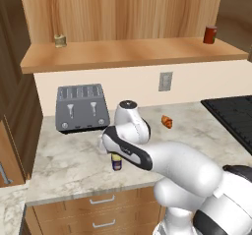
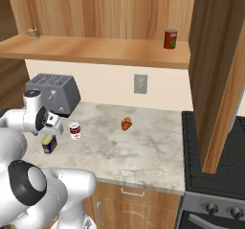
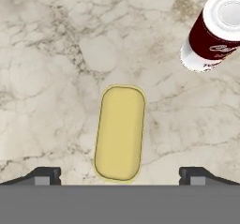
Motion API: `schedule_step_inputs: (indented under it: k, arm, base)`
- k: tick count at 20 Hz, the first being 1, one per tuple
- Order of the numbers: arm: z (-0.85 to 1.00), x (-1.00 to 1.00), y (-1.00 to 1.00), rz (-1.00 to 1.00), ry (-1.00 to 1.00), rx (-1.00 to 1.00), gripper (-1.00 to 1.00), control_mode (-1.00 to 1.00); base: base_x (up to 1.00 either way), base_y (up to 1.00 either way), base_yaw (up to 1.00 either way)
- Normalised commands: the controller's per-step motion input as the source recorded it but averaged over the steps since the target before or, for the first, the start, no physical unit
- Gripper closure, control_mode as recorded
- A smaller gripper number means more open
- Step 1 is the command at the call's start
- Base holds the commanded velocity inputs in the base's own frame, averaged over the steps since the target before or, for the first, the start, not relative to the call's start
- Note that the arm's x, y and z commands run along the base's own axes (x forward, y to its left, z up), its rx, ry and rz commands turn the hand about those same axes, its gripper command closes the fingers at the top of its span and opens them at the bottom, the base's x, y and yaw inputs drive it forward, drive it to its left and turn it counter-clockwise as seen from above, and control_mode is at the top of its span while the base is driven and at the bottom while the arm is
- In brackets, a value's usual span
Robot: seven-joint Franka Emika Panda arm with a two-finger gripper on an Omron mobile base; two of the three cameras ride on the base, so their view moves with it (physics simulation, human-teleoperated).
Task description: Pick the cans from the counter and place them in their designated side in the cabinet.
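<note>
From the left base view my arm's white bulk hangs over the blue can (image 1: 117, 162) on the counter (image 1: 69, 165); right base view, red-and-white can (image 2: 74, 131) beside it; hand view, released fingers (image 3: 120, 175) straddle its yellow top, so I judge: descend, then clench.

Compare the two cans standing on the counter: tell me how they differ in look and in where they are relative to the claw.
The blue can has a yellow, oblong top; the red-and-white can has a round pale lid. The blue can sits directly below the open claw, centred between its fingertips; the red-and-white can stands off to one side, outside them. The blue can is partly hidden by the arm in the left base view. Both stand upright on the marbled counter, apart from each other.
</note>
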Motion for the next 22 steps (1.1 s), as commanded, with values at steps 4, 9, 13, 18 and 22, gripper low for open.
schedule_step_inputs:
  k: [4,9,13,18,22]
  arm:
    - [-0.18,0.11,0.03,0.0,0.02,0.0,-1.0,-1.0]
    - [-0.17,0.1,0.03,0.0,0.01,0.0,-1.0,-1.0]
    - [-0.17,0.09,0.03,0.0,0.01,0.0,-1.0,-1.0]
    - [-0.17,0.07,0.04,0.0,0.0,0.0,-1.0,-1.0]
    - [-0.16,0.07,0.07,0.0,0.0,0.0,-1.0,-1.0]
  base:
    - [0.0,0.0,0.0]
    - [0.0,0.0,0.0]
    - [0.0,0.0,0.0]
    - [0.0,0.0,0.0]
    - [0.0,0.0,0.0]
